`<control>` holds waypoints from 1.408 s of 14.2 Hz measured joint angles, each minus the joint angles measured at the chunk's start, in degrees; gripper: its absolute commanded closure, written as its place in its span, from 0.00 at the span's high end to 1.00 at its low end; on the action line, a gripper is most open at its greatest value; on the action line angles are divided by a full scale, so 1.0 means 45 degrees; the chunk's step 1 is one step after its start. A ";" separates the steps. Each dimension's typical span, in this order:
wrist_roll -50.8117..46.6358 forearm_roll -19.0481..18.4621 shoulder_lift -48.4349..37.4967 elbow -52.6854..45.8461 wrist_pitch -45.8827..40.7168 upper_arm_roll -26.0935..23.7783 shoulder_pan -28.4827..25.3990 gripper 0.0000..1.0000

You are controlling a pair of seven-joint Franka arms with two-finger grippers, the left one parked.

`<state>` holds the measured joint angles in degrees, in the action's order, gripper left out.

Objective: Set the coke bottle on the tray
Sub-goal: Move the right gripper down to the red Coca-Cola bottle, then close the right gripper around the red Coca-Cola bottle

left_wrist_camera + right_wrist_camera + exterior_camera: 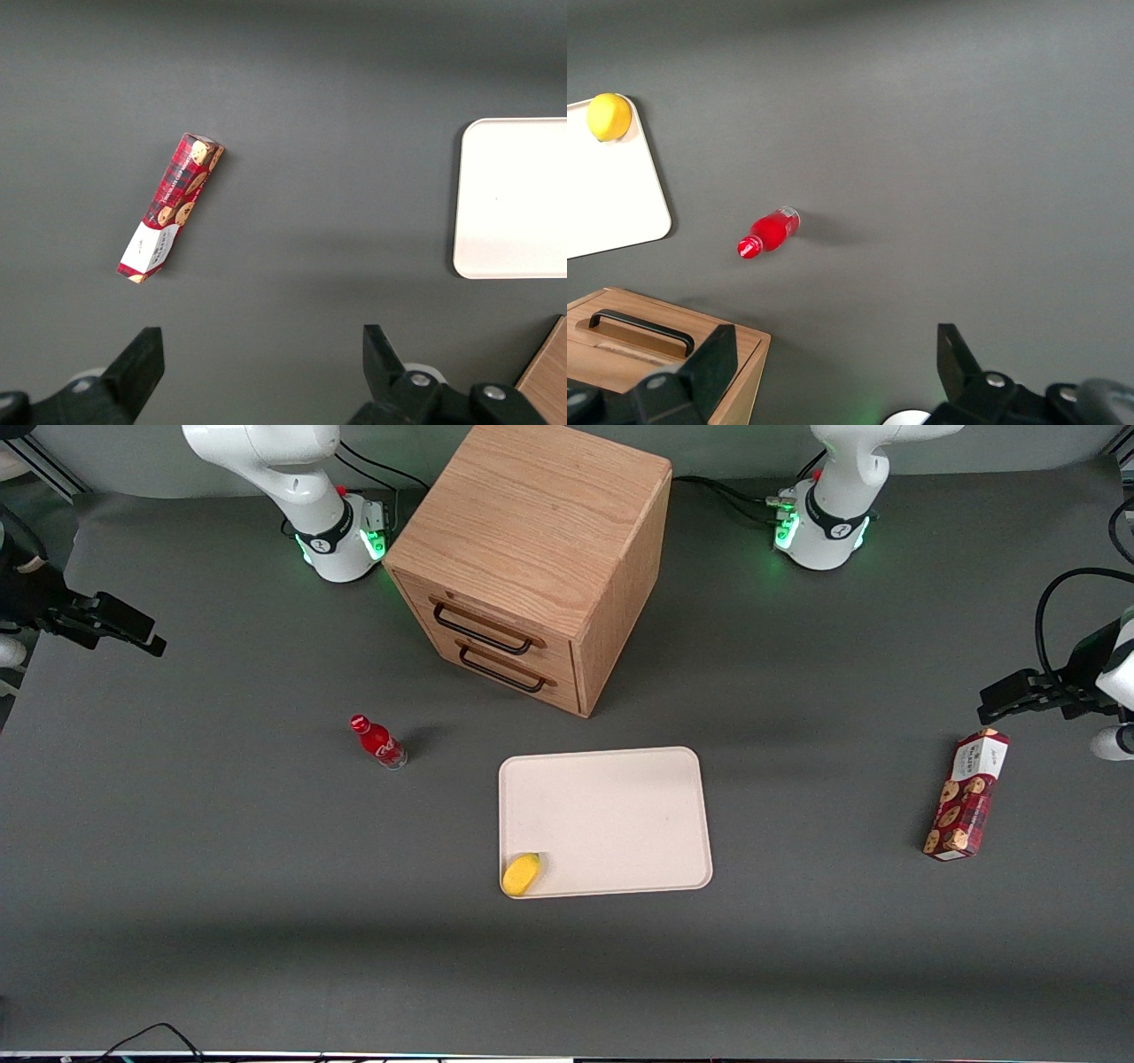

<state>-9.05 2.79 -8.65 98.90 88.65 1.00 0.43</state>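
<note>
The coke bottle, tiny and red with a red cap, stands on the grey table beside the tray, toward the working arm's end, nearer to the front camera than the cabinet. It also shows in the right wrist view. The pale beige tray lies flat near the table's middle, and its corner shows in the right wrist view. My right gripper hangs high at the working arm's end of the table, well away from the bottle. It is open and empty.
A yellow lemon-like object sits on the tray's near corner. A wooden drawer cabinet with two dark handles stands farther from the camera than the tray. A red cookie box lies toward the parked arm's end.
</note>
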 measured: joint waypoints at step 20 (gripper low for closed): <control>-0.5328 -0.0969 0.3626 0.3535 0.6474 -0.4538 -0.0103 1.00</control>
<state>-33.03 -1.57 7.66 114.81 117.78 -19.42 -0.04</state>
